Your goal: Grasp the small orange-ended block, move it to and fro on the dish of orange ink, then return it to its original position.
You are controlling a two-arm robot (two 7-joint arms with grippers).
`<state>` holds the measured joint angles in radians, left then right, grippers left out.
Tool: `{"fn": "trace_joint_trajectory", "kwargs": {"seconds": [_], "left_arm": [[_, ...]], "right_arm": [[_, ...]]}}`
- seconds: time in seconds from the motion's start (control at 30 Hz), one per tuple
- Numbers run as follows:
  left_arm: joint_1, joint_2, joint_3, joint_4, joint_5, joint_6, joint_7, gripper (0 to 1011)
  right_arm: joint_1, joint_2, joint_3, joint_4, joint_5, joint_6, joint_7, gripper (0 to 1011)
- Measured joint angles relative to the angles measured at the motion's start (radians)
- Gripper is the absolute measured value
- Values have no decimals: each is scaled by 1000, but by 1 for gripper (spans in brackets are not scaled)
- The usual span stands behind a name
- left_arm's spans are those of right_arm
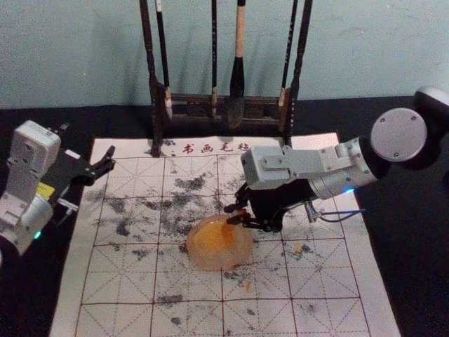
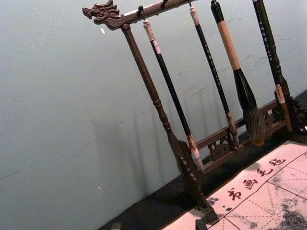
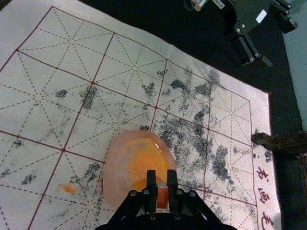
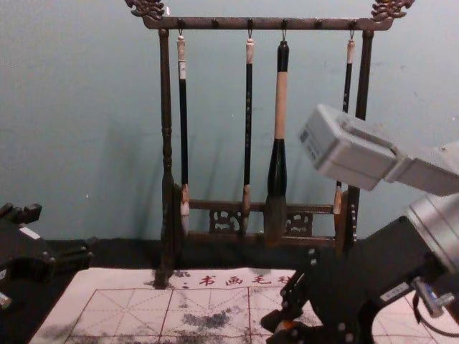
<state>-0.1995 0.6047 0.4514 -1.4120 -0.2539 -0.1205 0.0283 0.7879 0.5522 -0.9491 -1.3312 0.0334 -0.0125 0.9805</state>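
In the head view my right gripper (image 1: 234, 213) reaches over the far right part of the pale dish of orange ink (image 1: 203, 254). The right wrist view has this gripper (image 3: 162, 188) shut on the small orange-ended block (image 3: 162, 197), above the edge of the dish (image 3: 115, 172); whether block and ink touch, I cannot tell. A bit of the block's orange (image 4: 285, 325) appears between the fingers in the chest view. My left gripper (image 1: 89, 140) is parked open beside the mat's far left corner; its tips frame a gap in the left wrist view (image 2: 159, 226).
A dark wooden rack (image 1: 189, 105) with hanging brushes stands at the mat's far edge, behind the dish. The gridded calligraphy mat (image 1: 126, 288) carries grey smudges and small orange spots. Black cloth (image 1: 28, 295) lies around it.
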Motion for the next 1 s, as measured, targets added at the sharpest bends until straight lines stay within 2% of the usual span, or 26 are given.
{"fn": "trace_joint_trajectory", "kwargs": {"seconds": [0.4,0.73,1.0], "left_arm": [[0,0,0,0,0,0,0,1001],[0,0,0,0,0,0,0,1001],[0,0,0,0,0,0,0,1001]], "right_arm": [[-11,24,-4,-36,-4,-3,18,135],[-13,22,-12,-46,-2,-15,29,135],[-10,5,-21,-43,3,-25,34,135]]}}
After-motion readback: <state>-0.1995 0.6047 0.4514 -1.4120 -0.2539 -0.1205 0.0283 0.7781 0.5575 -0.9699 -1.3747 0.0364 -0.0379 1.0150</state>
